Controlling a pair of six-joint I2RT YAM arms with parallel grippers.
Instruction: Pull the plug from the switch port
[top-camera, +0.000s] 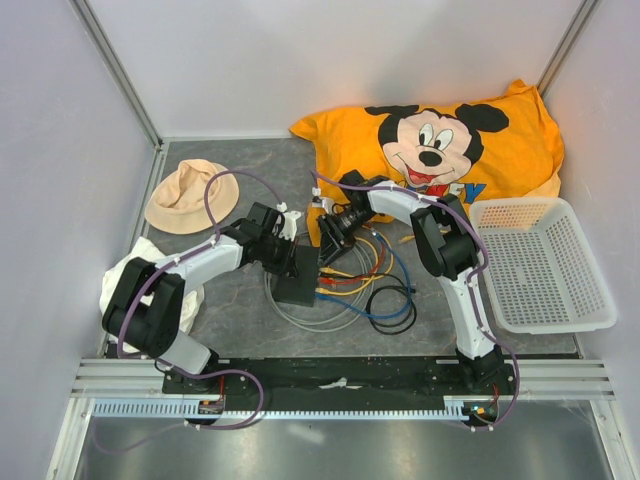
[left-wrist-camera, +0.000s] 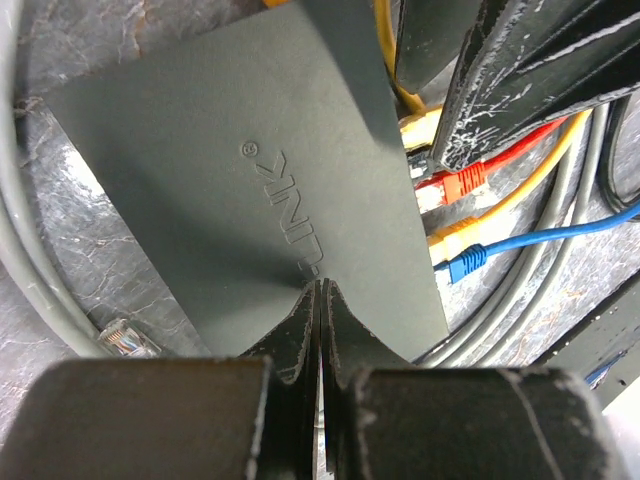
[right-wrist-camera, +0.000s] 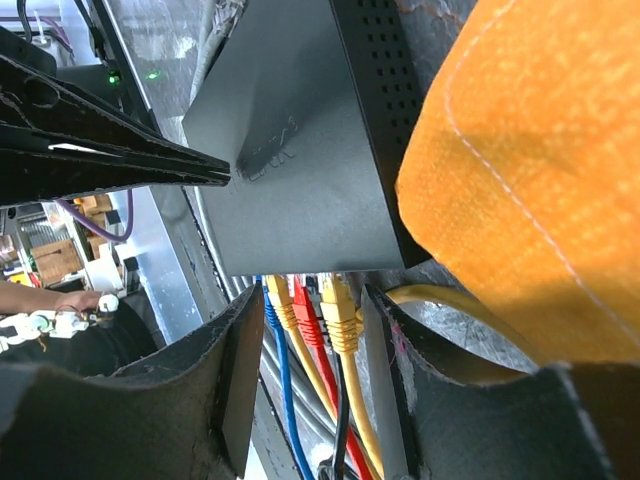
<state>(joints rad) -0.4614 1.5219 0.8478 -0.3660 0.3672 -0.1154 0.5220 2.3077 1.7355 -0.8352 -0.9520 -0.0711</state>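
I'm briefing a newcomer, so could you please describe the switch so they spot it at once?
Find the orange Mickey Mouse pillow at the back; just before its left end, amid looped cables, lies the switch. It alone is a flat dark grey box, with coloured plugs along one side.

The left arm (top-camera: 190, 268) bends at its elbow out to the left, and its forearm reaches in toward the centre. The left gripper (left-wrist-camera: 318, 290) has its fingers (left-wrist-camera: 296, 330) pressed flat together, with the tips resting on top of the switch (left-wrist-camera: 230, 190). The right arm (top-camera: 450, 255) rises from its base and folds leftward, wrist low. The right gripper (right-wrist-camera: 315, 345) has its fingers (right-wrist-camera: 240, 380) spread apart, straddling the plugs (right-wrist-camera: 310, 315) without touching them.
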